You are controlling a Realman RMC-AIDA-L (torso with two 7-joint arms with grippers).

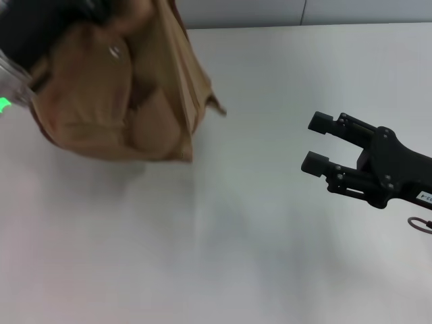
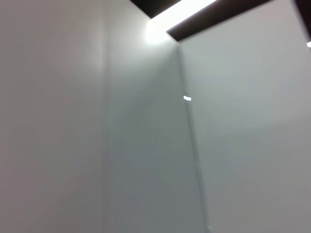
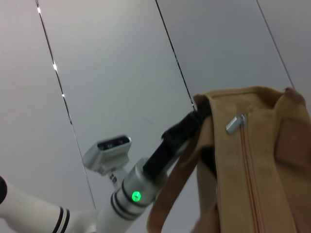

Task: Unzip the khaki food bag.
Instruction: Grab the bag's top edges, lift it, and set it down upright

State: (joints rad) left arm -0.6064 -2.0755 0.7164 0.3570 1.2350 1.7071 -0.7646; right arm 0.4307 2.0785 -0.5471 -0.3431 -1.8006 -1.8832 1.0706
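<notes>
The khaki food bag [image 1: 115,88] is above the far left of the table, hanging from my left gripper. In the right wrist view the bag [image 3: 262,194] shows its closed top zipper [image 3: 249,170], with the silver pull [image 3: 235,124] at the end nearest my left gripper [image 3: 197,114]. That black gripper is shut on the bag's top corner by a handle strap. In the head view its fingers are out of frame, past the top edge. My right gripper [image 1: 316,143] is open above the table, well to the right of the bag, fingers pointing toward it.
The white table [image 1: 236,236] stretches between the bag and my right gripper. My left arm [image 1: 27,34] with a green light [image 1: 4,105] fills the far left corner. The left wrist view holds grey wall panels [image 2: 146,145] and a bright ceiling light.
</notes>
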